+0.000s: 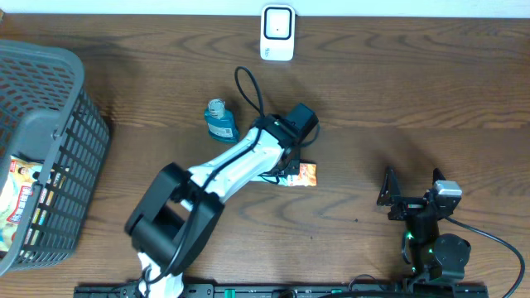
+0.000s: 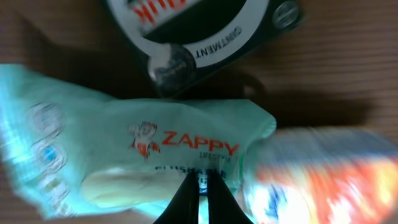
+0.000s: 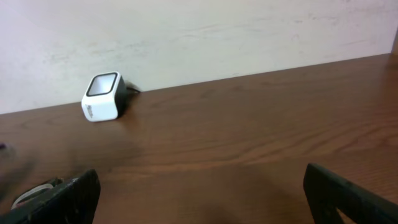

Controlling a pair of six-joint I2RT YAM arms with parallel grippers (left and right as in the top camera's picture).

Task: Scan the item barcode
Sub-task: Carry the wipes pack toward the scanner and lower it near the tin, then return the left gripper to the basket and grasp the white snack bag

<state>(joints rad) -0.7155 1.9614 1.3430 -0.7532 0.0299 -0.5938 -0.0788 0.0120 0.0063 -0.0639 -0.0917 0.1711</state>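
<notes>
Left gripper (image 2: 199, 194): jaws pressed narrow over the ZAPPY packet (image 2: 155, 155)'s near edge; a grip cannot be told.
Right gripper (image 3: 200, 190): jaws wide, holding nothing, 4 o'clock on the table (image 1: 414, 91).
ZAPPY packet: table centre; orange packet (image 2: 323, 174) just beside at 3 o'clock, black tin (image 2: 199, 31) at 12.
Scanner (image 1: 277, 33): table's 12 o'clock edge.

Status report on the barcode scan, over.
Left gripper shut over Zappy pack, grip unclear. Right gripper open, off aside. Ointment container, orange packet crowd pack. Scanner at far edge.

Mint-green packet (image 2: 155, 124) with orange-red lettering, teal bottle (image 1: 220, 120), white scanner (image 1: 277, 33), grey basket (image 1: 50, 124), dark brown wood-grain table (image 1: 414, 83)
</notes>
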